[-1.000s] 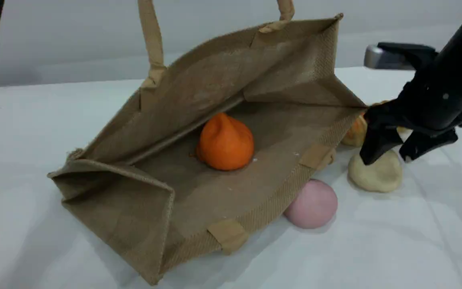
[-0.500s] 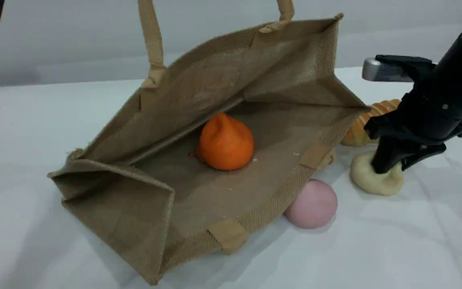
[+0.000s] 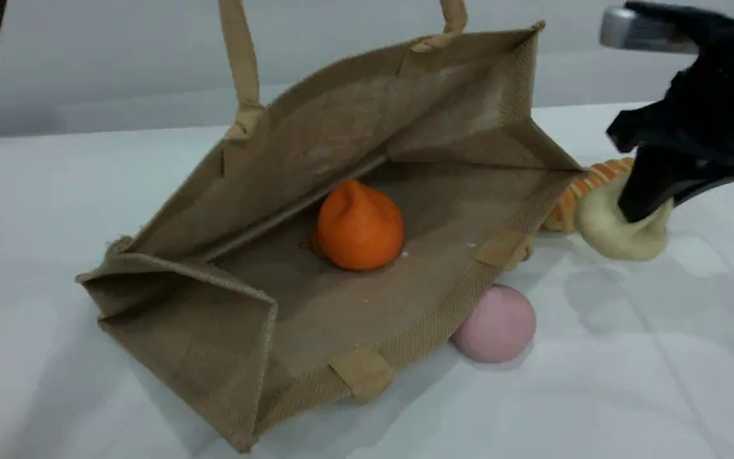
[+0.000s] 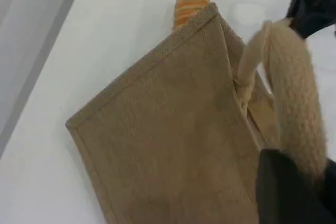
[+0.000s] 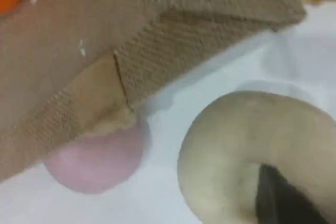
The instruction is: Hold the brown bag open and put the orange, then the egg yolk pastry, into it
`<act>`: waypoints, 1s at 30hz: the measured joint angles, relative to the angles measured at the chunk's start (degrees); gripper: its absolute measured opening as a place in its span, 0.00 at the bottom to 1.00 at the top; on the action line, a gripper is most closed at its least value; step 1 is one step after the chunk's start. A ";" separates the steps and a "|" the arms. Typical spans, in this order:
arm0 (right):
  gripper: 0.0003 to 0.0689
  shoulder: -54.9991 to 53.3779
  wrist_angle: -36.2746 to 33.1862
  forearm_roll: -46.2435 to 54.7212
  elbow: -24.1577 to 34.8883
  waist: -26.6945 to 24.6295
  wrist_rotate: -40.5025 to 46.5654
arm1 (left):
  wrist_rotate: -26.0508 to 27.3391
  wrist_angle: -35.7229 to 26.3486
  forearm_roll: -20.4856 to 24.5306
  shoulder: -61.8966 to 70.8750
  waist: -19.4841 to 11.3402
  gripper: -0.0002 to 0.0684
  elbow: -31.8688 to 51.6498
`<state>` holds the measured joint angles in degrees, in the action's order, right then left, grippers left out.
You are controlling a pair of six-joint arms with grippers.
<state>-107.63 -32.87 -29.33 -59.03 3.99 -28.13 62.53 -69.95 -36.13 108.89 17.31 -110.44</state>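
brown bag [image 3: 341, 121]: lay on its side on the white tabletop [image 3: 596, 395], mouth gaping toward the scene camera, upper wall drawn up like a slanting roof
upper handle [image 3: 239, 57]: ran taut, straight up past the scene view's top edge; in the left wrist view this beige rope-like strap ended at the dark tip in the bottom right corner
left jaws: clenched on the upper handle, keeping the brown bag's mouth apart; out of sight in the scene view
orange [image 3: 359, 226]: rested inside the brown bag on its lower wall, close to the back fold, touching neither end panel
egg yolk pastry [image 3: 622, 233]: outside the brown bag, just right of its far right corner, hanging clear of the tabletop with a shadow beneath
right jaws: pinched together into the top of the egg yolk pastry, soft cream dough bulging around the dark tips
pink ball [image 3: 497, 325]: on the tabletop, touching the brown bag's lower rim
ridged bread [image 3: 574, 197]: behind the egg yolk pastry, beside the bag's corner, partly hidden
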 joint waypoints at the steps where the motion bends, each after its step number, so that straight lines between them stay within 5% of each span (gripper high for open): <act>1: 0.05 1.17 0.58 -0.17 1.30 0.06 0.54 | 0.00 0.00 0.00 0.00 0.00 0.14 0.00; 11: 0.05 15.98 10.15 -5.79 13.63 10.19 -3.99 | 0.00 0.00 0.00 0.00 0.00 0.14 0.00; 22: 0.05 13.05 29.75 -8.21 13.43 27.34 -4.08 | 0.00 0.00 0.00 0.00 0.00 0.14 0.00; 27: 0.05 8.10 37.88 -8.21 11.76 28.15 -3.05 | 0.00 0.00 -0.18 0.00 0.00 0.14 0.00; 30: 0.05 4.58 36.77 -8.14 9.06 28.15 -3.60 | 0.00 0.00 -0.30 0.00 0.00 0.14 0.00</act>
<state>-103.05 3.90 -37.48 -49.96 32.14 -31.73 62.53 -69.95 -36.44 108.89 17.31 -110.44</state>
